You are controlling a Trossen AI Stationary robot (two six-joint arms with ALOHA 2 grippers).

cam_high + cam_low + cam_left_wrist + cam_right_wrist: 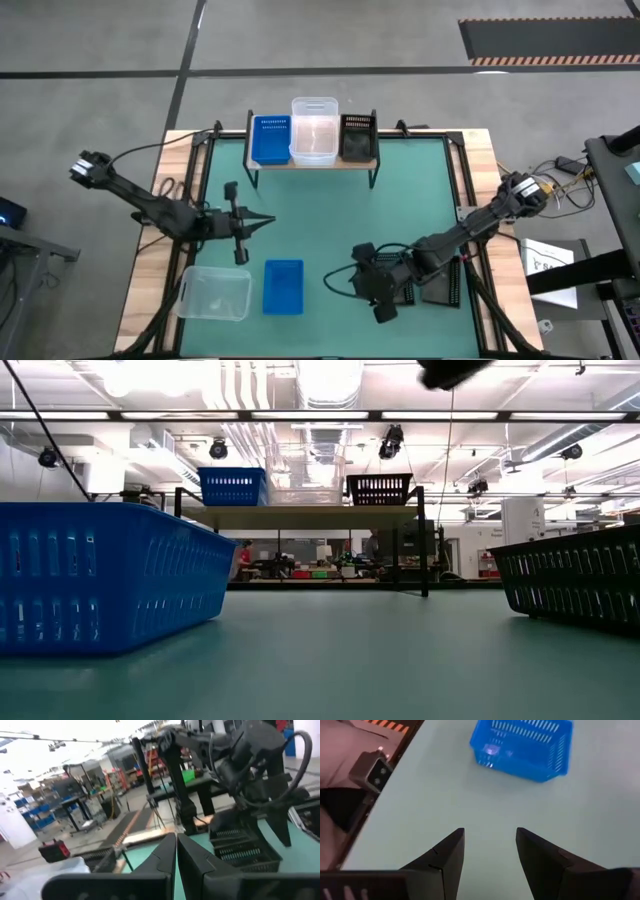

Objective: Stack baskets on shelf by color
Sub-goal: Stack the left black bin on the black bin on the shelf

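While the right hand (352, 283) hangs open near a blue basket (283, 286), the left hand (268, 222) is closed.

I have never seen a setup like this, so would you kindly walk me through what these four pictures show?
It is a robot with two dark arms at a green table. One picture looks straight down, one looks level across the tabletop, and two come from cameras on the wrists.

At the table's far edge stands a shelf carrying blue, clear and black baskets side by side. Nearer the front lie a clear basket, a blue basket and, partly under the right arm, two black baskets.

The left gripper is shut and empty, above the table's left-middle. The right gripper is open and empty, above bare table, facing the blue basket.
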